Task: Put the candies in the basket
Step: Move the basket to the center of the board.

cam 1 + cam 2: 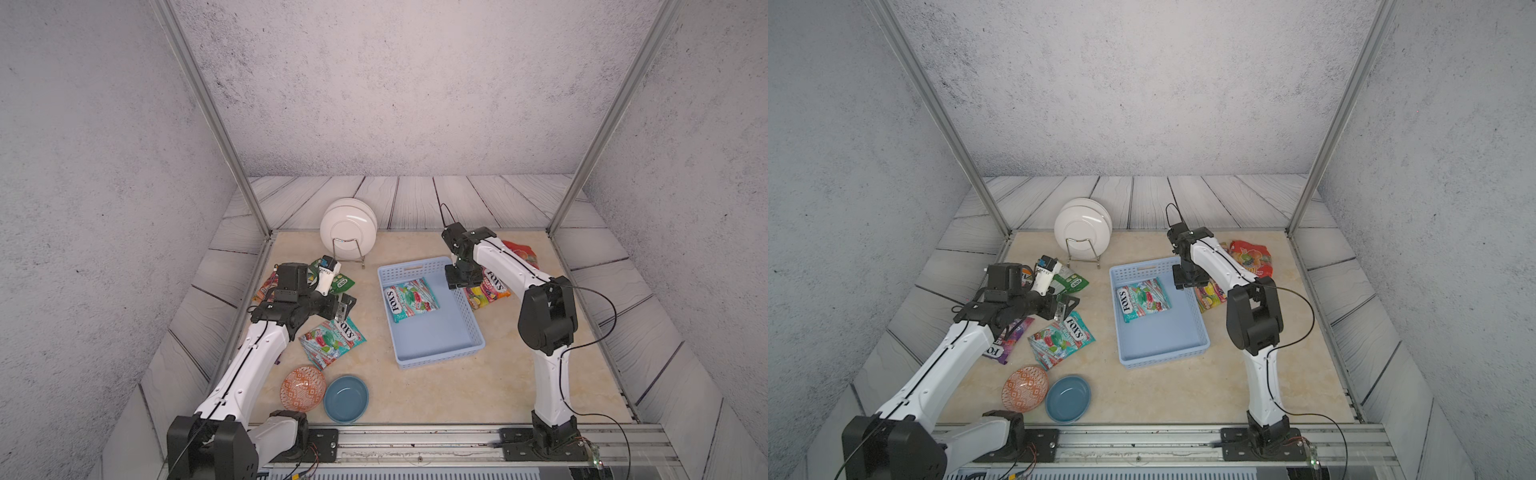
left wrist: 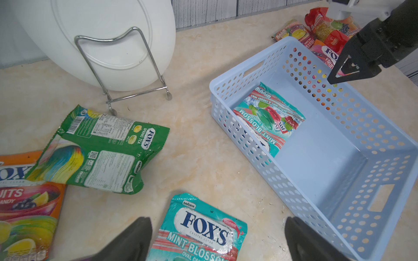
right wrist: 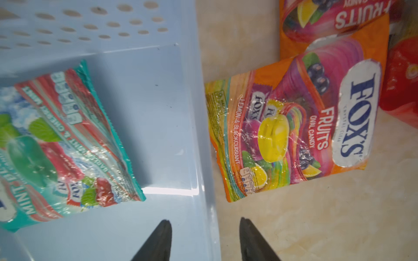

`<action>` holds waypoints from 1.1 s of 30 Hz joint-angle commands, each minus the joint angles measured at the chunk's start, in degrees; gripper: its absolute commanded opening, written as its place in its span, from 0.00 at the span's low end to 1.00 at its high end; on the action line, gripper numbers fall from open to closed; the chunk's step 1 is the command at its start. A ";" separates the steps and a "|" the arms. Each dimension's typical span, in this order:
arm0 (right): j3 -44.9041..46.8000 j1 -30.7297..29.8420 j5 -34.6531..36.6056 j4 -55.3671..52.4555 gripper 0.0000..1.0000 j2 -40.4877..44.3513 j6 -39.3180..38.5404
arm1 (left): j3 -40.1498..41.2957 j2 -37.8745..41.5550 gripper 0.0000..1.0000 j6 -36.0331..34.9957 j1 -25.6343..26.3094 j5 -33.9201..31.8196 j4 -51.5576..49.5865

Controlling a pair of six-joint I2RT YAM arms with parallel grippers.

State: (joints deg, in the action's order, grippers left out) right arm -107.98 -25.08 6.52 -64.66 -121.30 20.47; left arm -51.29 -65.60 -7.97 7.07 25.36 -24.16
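- In both top views we look steeply down on the whole table (image 1: pixel 415 386) from high up.
- Our left wrist view faces the basket (image 2: pixel 328 158) from low, nearby.
- Our right wrist view hangs close over its edge; both share the mint bag (image 3: pixel 63 144).

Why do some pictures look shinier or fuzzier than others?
In the right wrist view, light glares off the basket floor and the teal candy bag looks soft; in the left wrist view, print on the green candy bag is sharp; in both top views, the frame posts lean outward, a wide-angle effect.
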 commanded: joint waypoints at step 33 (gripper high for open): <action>20.23 -0.14 -4.75 5.77 0.31 18.19 4.97 | -0.65 0.78 0.98 -0.59 -0.52 1.33 0.42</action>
State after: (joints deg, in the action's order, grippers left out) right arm -86.91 -25.10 1.85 -57.06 -108.57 25.26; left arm -51.29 -65.63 -7.94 7.07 26.20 -24.14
